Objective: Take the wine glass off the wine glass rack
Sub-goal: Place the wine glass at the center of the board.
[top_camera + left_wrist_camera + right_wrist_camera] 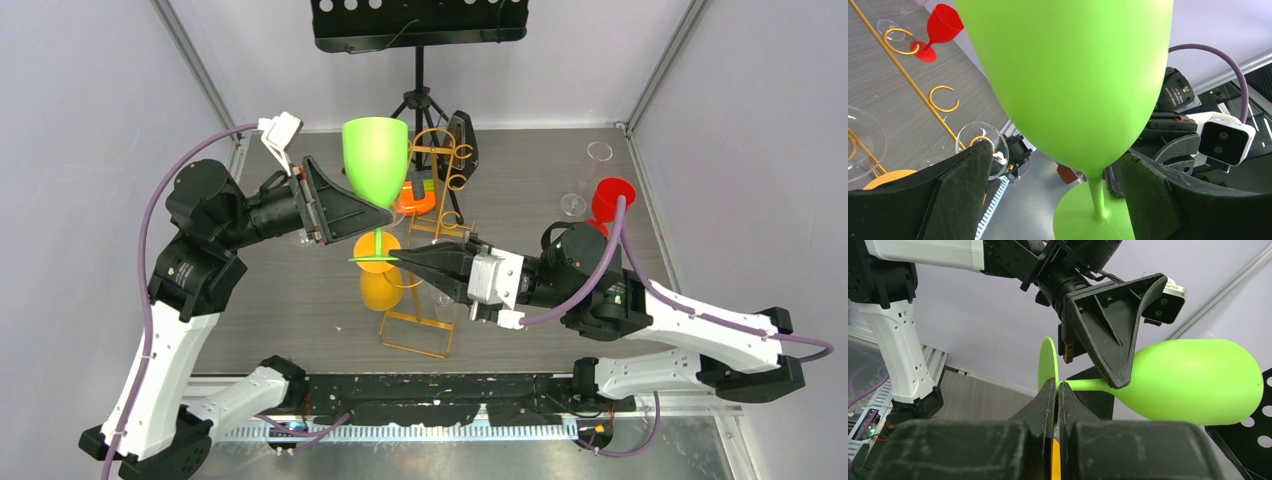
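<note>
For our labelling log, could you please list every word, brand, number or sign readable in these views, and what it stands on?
No text can be read.
Sticker on the black arm housing, left wrist view: print too small to read.
Label on the left wrist camera, right wrist view: blurred.

Lime-green wine glass (pixel 375 160): opaque, on its side in the air, at 9 o'clock of the gold-wire wine glass rack (pixel 413 347).

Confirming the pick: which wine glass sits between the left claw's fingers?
The lime-green wine glass, inside the left claw; the orange one is at the rack, the red one stands apart.
</note>
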`<state>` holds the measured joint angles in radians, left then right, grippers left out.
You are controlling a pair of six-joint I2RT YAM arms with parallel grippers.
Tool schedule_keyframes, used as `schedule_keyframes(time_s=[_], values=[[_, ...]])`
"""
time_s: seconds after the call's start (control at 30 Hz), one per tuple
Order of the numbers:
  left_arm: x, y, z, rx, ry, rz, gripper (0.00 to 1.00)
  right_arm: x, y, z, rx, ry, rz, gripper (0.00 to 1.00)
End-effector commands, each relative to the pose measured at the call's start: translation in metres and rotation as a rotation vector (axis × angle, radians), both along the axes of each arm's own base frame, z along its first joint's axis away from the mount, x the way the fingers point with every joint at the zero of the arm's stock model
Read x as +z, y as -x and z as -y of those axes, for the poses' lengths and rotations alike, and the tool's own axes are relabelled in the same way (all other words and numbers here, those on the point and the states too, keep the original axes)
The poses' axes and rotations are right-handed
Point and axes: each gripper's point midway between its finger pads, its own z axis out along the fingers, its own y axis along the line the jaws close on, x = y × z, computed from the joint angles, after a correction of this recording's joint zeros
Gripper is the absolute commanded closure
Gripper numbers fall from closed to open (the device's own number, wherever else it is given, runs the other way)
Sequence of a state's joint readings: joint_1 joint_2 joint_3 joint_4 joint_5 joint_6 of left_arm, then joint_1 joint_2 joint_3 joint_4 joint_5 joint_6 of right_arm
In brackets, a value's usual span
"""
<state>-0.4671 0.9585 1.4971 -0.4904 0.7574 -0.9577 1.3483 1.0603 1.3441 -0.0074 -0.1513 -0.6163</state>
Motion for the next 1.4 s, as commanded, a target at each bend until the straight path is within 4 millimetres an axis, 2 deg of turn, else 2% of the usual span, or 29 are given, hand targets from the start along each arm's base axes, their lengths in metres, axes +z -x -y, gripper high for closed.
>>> schedule_keyframes(time_s=[0.0, 0.17, 0.47, 0.5, 0.53, 0.57, 0.7, 0.77, 0.9, 1.03, 1.1, 1.37], values=[[0.012, 0.004, 0.000, 0.001, 0.017, 0.065, 0.10, 0.021, -0.003, 0.002, -0.044, -0.078, 0.039, 0.94], [0.010, 0.006, 0.002, -0.011, 0.012, 0.061, 0.24, 0.020, -0.005, 0.000, -0.078, -0.085, 0.049, 0.94], [0.009, 0.010, 0.004, -0.026, 0.003, 0.062, 0.69, 0.020, -0.013, 0.001, -0.163, -0.094, 0.071, 0.94], [0.010, 0.010, 0.004, -0.028, 0.004, 0.064, 0.75, 0.020, -0.014, 0.001, -0.170, -0.095, 0.071, 0.94], [0.010, 0.010, 0.004, -0.028, 0.004, 0.066, 0.90, 0.020, -0.015, 0.002, -0.174, -0.098, 0.070, 0.94], [0.009, 0.011, 0.004, -0.028, 0.003, 0.068, 0.98, 0.020, -0.016, 0.002, -0.180, -0.098, 0.067, 0.94], [0.008, 0.011, 0.003, -0.030, 0.000, 0.081, 1.00, 0.019, -0.017, 0.005, -0.192, -0.101, 0.051, 0.94], [0.008, 0.012, 0.004, -0.035, -0.002, 0.085, 1.00, 0.018, -0.018, 0.010, -0.197, -0.107, 0.038, 0.90], [0.006, 0.010, 0.005, -0.042, -0.010, 0.093, 1.00, 0.017, -0.021, 0.023, -0.225, -0.118, 0.011, 0.71], [0.000, 0.008, 0.006, -0.043, -0.032, 0.096, 1.00, 0.017, -0.019, 0.038, -0.219, -0.130, -0.026, 0.46], [-0.003, 0.008, 0.007, -0.051, -0.044, 0.098, 1.00, 0.019, -0.019, 0.047, -0.218, -0.128, -0.055, 0.41], [-0.028, 0.009, 0.003, -0.070, -0.162, 0.146, 1.00, 0.029, -0.027, 0.084, -0.286, -0.081, -0.199, 0.37]])
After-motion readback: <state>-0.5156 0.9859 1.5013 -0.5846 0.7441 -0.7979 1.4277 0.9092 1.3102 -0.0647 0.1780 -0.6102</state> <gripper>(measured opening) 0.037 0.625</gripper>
